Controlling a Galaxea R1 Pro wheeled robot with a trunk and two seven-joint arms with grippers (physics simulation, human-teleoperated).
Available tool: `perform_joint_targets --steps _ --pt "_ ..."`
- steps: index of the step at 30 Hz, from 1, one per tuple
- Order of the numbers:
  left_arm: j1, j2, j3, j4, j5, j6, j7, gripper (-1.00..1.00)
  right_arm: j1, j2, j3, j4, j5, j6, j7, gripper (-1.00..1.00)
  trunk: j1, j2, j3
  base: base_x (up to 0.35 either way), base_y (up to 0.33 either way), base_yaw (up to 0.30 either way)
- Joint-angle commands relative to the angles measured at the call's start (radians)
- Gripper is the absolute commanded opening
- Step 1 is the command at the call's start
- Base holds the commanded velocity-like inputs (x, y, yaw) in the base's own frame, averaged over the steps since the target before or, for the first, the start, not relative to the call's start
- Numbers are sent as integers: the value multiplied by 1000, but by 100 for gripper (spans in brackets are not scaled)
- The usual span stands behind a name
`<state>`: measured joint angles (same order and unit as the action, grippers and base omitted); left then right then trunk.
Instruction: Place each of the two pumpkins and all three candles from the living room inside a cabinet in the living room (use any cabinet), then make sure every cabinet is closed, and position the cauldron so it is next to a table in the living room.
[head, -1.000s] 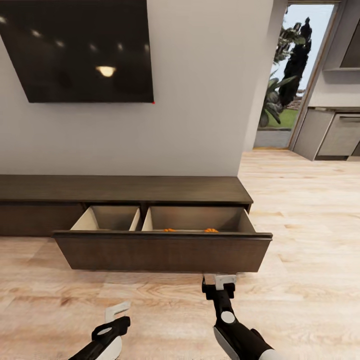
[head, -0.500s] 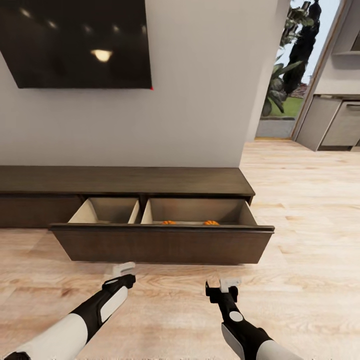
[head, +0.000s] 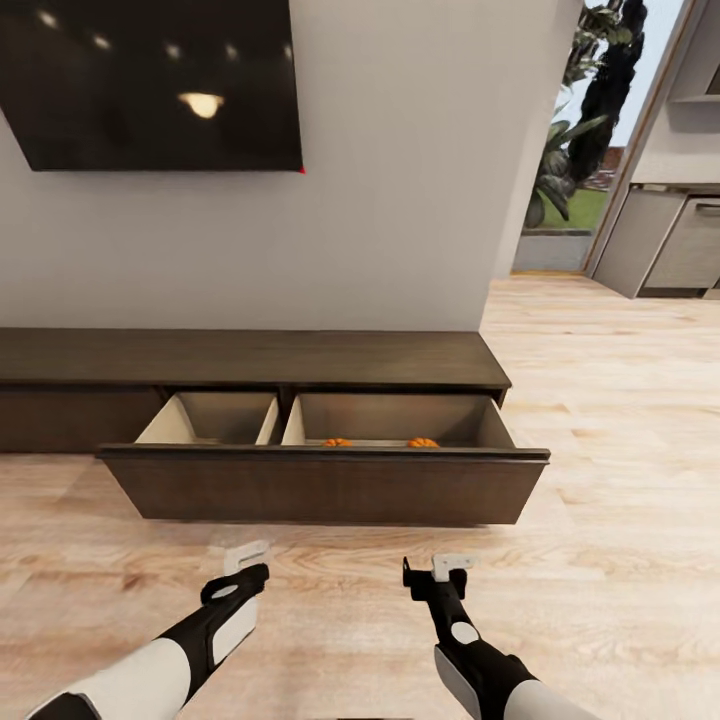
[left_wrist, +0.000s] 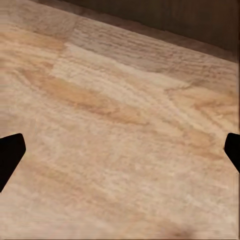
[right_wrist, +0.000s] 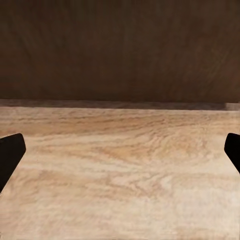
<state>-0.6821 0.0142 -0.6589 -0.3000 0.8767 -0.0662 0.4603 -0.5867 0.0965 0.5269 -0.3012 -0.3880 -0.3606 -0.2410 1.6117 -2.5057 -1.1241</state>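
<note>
Below, pale plank floor (head: 620, 480) fronts the open cabinet (head: 320, 485); both hands, left hand (head: 246, 556) and right hand (head: 450, 567), spread wide, empty.

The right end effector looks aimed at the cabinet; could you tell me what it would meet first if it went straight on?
Most likely the dark front panel of the open drawer, which stands straight ahead of the open right end effector. It points slightly downward, so it might graze the wood floor first; depth is unclear.
</note>
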Motion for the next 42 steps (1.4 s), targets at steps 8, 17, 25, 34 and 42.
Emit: perform_joint_targets --steps 8,17,25,34,42 --pt "-1 -6 -8 40 12 -13 -142 100 -1 0 9 1 -3 -5 -7 100 0 0 -1 278 0 0" --pt "-1 -7 -7 50 12 -17 -150 100 -1 0 9 1 -3 -5 -6 100 0 0 -1 313 0 0" --pt "-1 -7 -8 50 10 -19 -150 100 -1 0 9 1 -3 -4 -6 100 0 0 -1 230 0 0" --pt "-1 -7 -8 50 9 -20 -150 100 -2 0 10 1 -3 -3 -6 100 0 0 -1 324 0 0" --pt "-1 -7 -8 50 9 -20 -150 100 -2 0 9 1 -3 -3 -6 100 0 0 -1 329 0 0"
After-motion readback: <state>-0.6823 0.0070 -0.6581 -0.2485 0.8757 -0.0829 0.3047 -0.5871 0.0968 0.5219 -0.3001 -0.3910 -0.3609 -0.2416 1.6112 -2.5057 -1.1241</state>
